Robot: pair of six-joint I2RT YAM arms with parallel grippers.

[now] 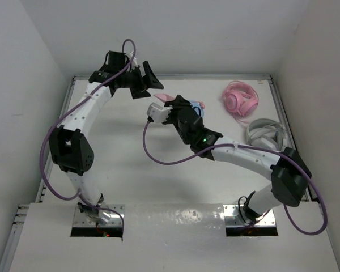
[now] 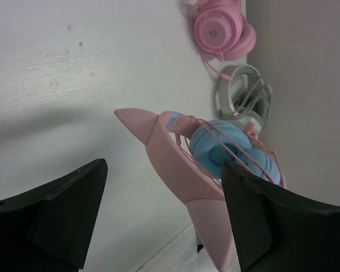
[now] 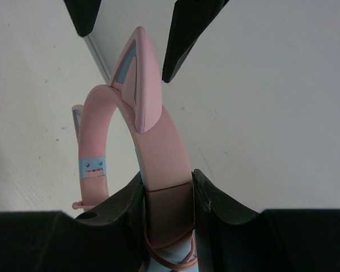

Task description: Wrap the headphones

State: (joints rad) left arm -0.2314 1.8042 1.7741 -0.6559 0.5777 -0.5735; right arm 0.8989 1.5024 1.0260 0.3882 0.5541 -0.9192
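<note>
Item under task: we find the headphones (image 3: 158, 130) held above the table (image 1: 130, 147), near its middle and toward the far side. No part rests on the surface.
Orientation: the pink headband (image 3: 170, 153) rises out of the right arm's grip, and one cat ear (image 3: 137, 79) points toward the left arm.
Right gripper: the right gripper (image 3: 167, 192) is clamped on the headband, with one finger pressed to each flat side just below the cat ear.
Left gripper: the left gripper (image 2: 164, 167) has its fingers spread wide and grips nothing. The cat ear's tip lies between the fingertips; contact cannot be confirmed.
Cable: several strands of the thin pink cable (image 2: 215, 133) cross the light blue ear cup (image 2: 232, 156).
Other items: we note pink headphones (image 1: 241, 99) and white-grey headphones (image 1: 266, 133) lying close together near the table's right edge, well apart from both grippers.
</note>
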